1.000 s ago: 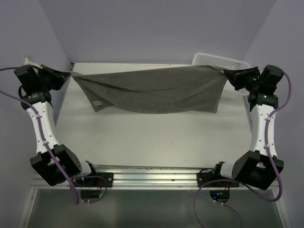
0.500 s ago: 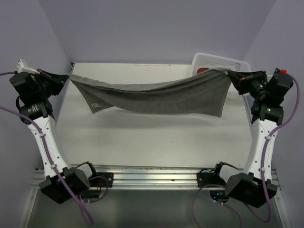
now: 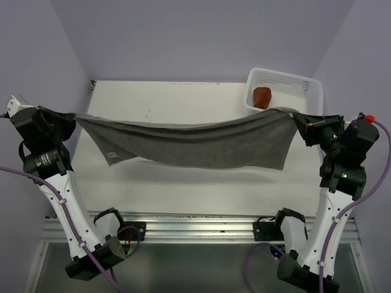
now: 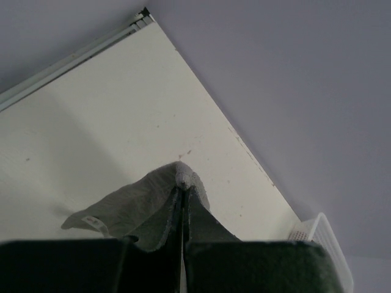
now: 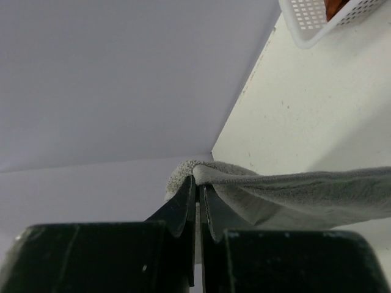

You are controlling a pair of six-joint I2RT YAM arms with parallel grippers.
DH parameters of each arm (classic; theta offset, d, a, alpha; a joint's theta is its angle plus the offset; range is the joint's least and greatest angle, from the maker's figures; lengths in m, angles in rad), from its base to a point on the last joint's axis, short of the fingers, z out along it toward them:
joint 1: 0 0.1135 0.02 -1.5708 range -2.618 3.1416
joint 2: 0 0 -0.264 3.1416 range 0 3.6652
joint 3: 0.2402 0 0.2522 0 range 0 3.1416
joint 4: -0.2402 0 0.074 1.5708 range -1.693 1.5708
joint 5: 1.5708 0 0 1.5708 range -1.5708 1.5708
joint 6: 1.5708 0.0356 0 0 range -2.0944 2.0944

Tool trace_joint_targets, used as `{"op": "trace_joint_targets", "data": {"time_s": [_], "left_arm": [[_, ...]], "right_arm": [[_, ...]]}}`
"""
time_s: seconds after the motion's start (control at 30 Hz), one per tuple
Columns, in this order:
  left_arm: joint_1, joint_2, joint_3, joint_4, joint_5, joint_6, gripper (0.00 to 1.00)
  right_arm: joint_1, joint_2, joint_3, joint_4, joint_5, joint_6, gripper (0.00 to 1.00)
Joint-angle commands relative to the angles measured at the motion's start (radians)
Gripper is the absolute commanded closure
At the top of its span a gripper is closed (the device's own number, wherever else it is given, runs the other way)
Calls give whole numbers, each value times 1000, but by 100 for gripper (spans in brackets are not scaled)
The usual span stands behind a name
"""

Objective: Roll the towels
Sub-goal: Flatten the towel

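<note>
The grey towel [image 3: 189,141] hangs spread in the air between both arms, sagging in the middle above the table. My left gripper [image 3: 72,116] is shut on its left corner [image 4: 181,177]. My right gripper [image 3: 297,118] is shut on its right corner [image 5: 194,173]. A white label shows on the towel's lower left edge [image 3: 111,155]. The rust-brown towel [image 3: 262,96] lies rolled in the white mesh basket [image 3: 305,85] at the back right.
The white table [image 3: 183,177] lies under the towel, with its metal rail [image 3: 189,221] along the near edge. Purple walls close the back and both sides. The basket's corner shows in the right wrist view [image 5: 308,27].
Both arms have pulled the stretched towel toward the near edge and raised it. The rust-brown roll, hidden before, now shows behind it.
</note>
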Motion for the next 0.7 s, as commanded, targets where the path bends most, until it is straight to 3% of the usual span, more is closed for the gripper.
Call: {"op": "trace_joint_targets", "data": {"time_s": [0.0, 0.13, 0.37, 0.5, 0.67], "left_arm": [[8, 7, 63, -35, -126, 38, 100], [10, 41, 20, 57, -82, 28, 100], [-10, 194, -232, 359, 67, 7, 100], [-106, 323, -241, 453, -14, 22, 100], [-179, 501, -188, 577, -29, 1, 100]], "right_arm": [[-7, -3, 47, -99, 71, -42, 100], [-7, 46, -23, -69, 83, -37, 100], [19, 179, -241, 163, 124, -111, 100], [33, 308, -245, 218, 157, -165, 100], [76, 465, -237, 405, 193, -134, 100]]}}
